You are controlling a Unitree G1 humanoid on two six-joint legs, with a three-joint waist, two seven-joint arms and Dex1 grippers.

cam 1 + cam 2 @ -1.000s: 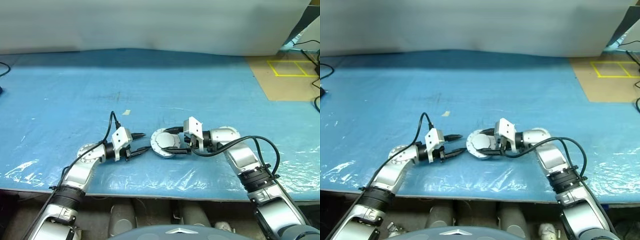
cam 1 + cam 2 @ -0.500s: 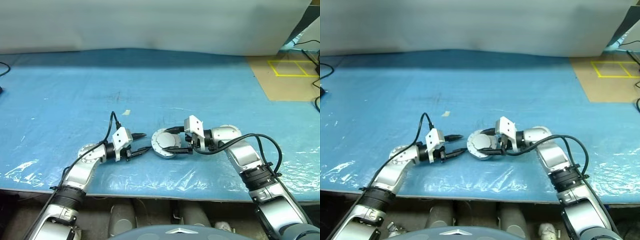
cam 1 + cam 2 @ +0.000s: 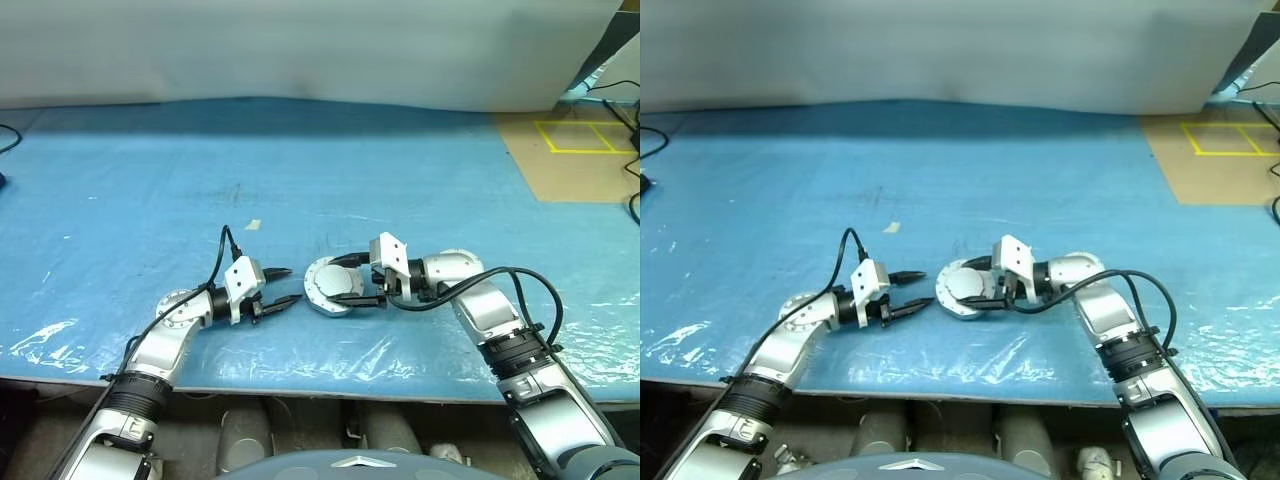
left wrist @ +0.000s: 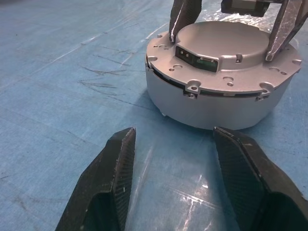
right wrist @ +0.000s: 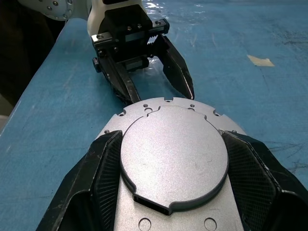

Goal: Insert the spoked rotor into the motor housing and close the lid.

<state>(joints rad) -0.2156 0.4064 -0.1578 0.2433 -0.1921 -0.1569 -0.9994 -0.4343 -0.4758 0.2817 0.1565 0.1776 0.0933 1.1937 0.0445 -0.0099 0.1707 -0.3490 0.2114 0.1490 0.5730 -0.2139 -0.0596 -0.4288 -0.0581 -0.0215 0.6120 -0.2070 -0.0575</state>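
Observation:
The motor housing (image 4: 216,106) is a round silver body standing on the blue table cover, just in front of me. The grey lid (image 4: 226,38) sits flat on top of it, with a thin seam between the two. The spoked rotor is hidden. My right gripper (image 5: 171,136) reaches in from the right, and its black fingers (image 4: 185,14) press on both sides of the lid's raised centre. My left gripper (image 3: 290,284) is open and empty. It points at the housing from the left, a short gap away.
A scrap of beige tape (image 3: 253,225) lies on the cover behind the left gripper. Brown cardboard marked with yellow tape (image 3: 580,150) lies at the back right. The table's front edge (image 3: 300,392) runs close below both arms.

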